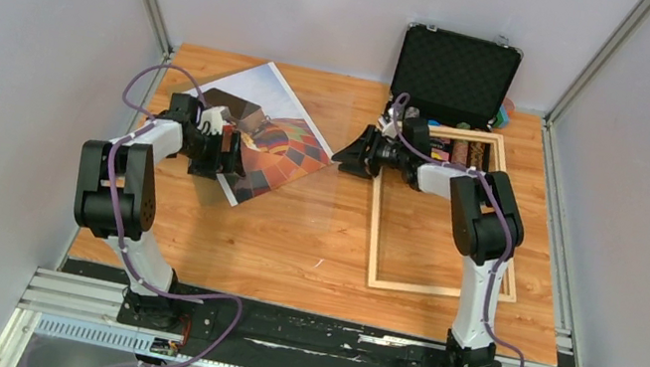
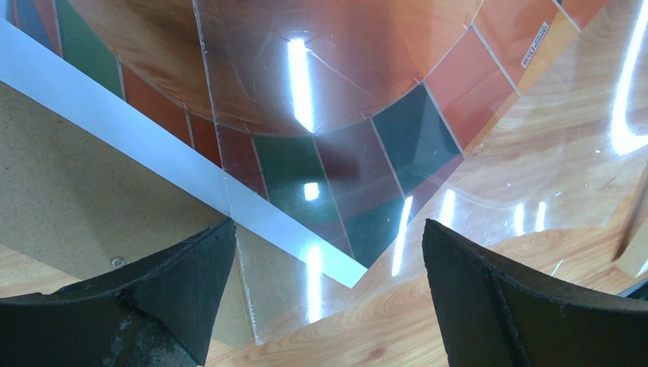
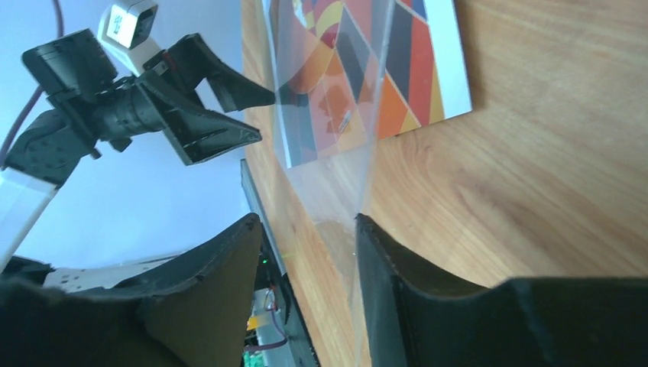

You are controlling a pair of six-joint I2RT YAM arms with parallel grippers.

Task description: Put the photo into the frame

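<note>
Left gripper (image 1: 228,153): jaws wide, holding nothing. In the left wrist view, one corner of the clear pane (image 2: 489,199) shows between its fingers.

The photo (image 1: 283,141) lies face up in the upper left of the table (image 1: 219,246), partly under that pane.

Right gripper (image 1: 343,156): jaws narrow but not closed. I see the pane's opposite edge standing in the gap, against one finger (image 3: 428,306).

The frame (image 1: 374,233) lies flat at right, with bare wood between its left rail and the photo.
</note>
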